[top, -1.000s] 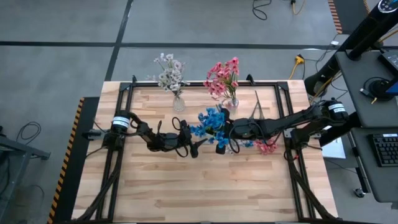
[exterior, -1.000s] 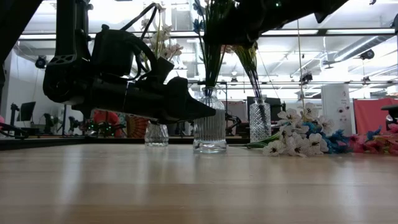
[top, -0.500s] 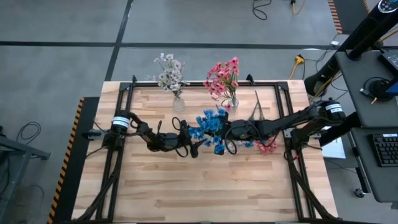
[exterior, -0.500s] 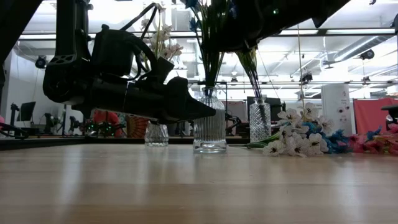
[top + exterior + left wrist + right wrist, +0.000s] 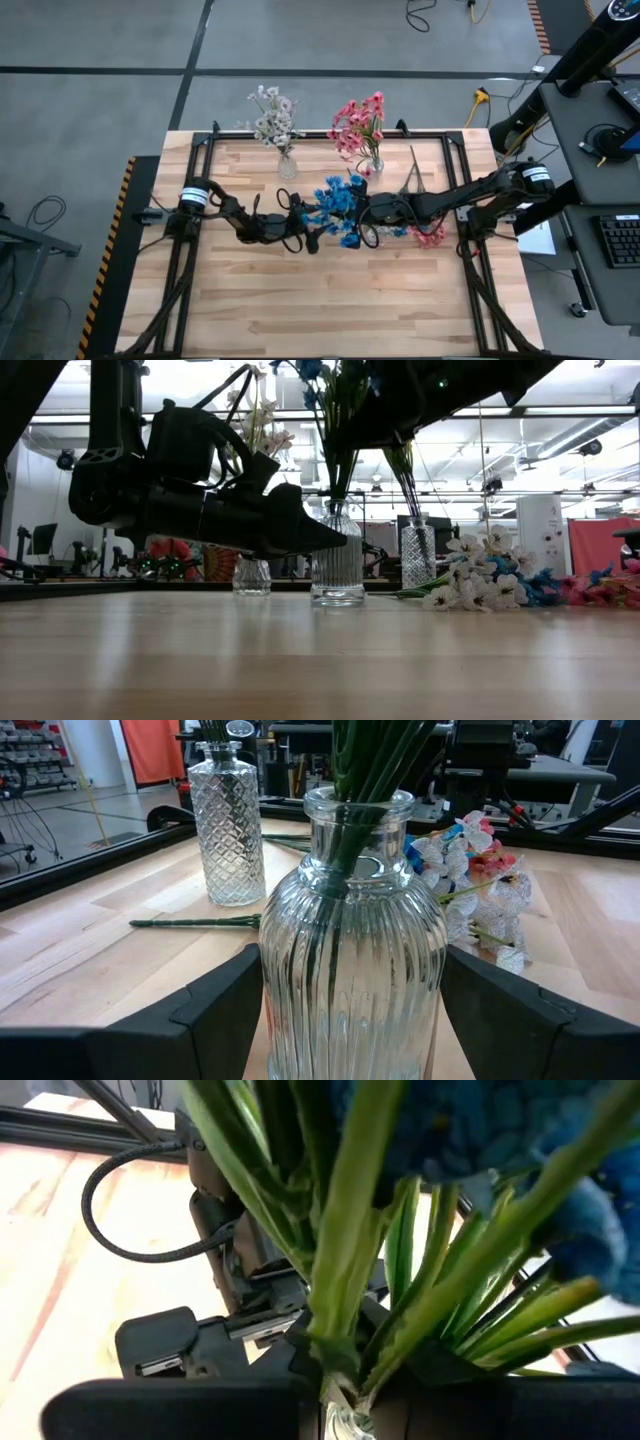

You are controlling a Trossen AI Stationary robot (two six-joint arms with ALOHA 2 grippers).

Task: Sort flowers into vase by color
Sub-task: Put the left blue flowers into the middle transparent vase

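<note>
A ribbed glass vase (image 5: 338, 565) stands upright mid-table with green stems inside it (image 5: 352, 840). The blue flowers (image 5: 335, 205) spread above it. My left gripper (image 5: 352, 970) reaches in from the table's left and is shut on the vase (image 5: 342, 222). My right gripper (image 5: 340, 1390) comes from the table's right, above the vase, shut on the blue spray's stems. White flowers (image 5: 273, 120) stand in a small vase (image 5: 251, 575) near the far edge. Pink flowers (image 5: 360, 122) stand in a diamond-cut vase (image 5: 228, 830). My left gripper has one finger (image 5: 225, 1005) on each side of the ribbed vase's body (image 5: 285, 970), level, from the table's left. The vase stands upright on the table. My right gripper pinches the blue spray's bundled green stems (image 5: 335, 1320) below the blossoms. The stems run down into the vase's mouth (image 5: 340, 1425), and the blossoms stand above the fingers.
A loose pile of white, blue and pink sprays (image 5: 480, 585) lies on the table to the right of the vases (image 5: 425, 235). One bare green stem (image 5: 195, 923) lies beside the diamond-cut vase. Black frame rails run along the table's edges (image 5: 200, 150).
My right gripper has eased a little down. The blue spray has sunk lower over the ribbed vase, its blossoms tipping toward the left arm. The left gripper and the vase have kept still.
</note>
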